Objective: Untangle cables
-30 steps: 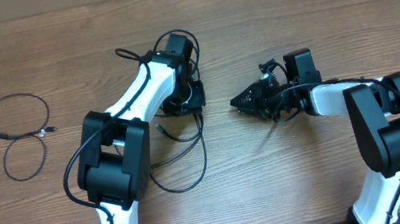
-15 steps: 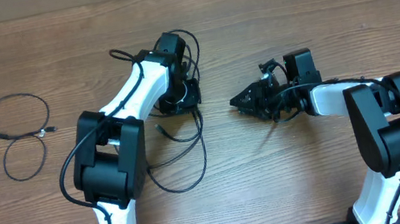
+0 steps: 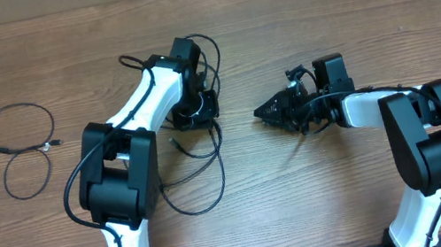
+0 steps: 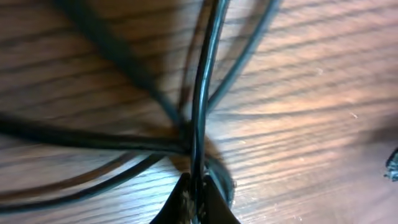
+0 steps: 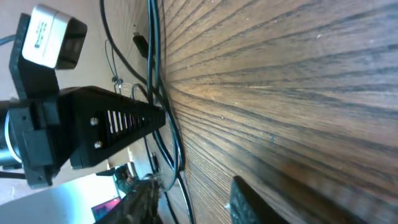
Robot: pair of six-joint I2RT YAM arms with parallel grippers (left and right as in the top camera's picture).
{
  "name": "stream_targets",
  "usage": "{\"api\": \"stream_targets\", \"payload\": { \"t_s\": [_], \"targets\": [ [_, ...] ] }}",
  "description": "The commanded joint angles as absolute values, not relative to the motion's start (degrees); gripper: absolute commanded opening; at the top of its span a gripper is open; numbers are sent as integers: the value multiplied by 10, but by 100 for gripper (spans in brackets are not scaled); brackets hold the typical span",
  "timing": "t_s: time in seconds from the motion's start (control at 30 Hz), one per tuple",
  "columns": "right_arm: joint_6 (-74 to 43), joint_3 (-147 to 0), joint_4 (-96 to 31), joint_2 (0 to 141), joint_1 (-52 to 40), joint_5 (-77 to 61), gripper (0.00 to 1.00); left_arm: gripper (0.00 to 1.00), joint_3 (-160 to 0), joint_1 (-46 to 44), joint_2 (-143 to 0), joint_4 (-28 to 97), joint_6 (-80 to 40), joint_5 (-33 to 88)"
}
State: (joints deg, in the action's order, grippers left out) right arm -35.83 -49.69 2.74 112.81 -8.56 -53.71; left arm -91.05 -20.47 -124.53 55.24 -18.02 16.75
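My left pincer (image 4: 198, 202) is clenched on one cable (image 4: 202, 93) amid the crossing loops. It is limp, light and slick, so I judge a hold near its end best. My right pincer (image 5: 196, 199) is released and empty.

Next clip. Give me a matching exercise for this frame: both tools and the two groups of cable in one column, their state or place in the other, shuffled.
1. left tool
2. right tool
3. lone cable
4. tangled cables

A. looped at the left side of the table, away from both tools
B. fingers apart, nothing between them
C. mid-table, under and around the left tool
D. shut on a black cord

Pairs: 1-D, 2-B, 3-A, 4-C
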Motion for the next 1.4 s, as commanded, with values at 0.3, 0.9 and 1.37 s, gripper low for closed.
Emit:
{"api": "stream_targets", "payload": {
  "t_s": [0.3,0.9,1.37],
  "targets": [
    [-351,-492,30,1135,-83,-558,34,4,-909,-203,-1127,545,-13,296],
    [-237,-492,47,1135,-83,-674,80,4,-909,-203,-924,550,-13,201],
    [-242,-492,44,1135,-83,-624,77,4,-962,-203,-829,557,-17,184]
  ]
}}
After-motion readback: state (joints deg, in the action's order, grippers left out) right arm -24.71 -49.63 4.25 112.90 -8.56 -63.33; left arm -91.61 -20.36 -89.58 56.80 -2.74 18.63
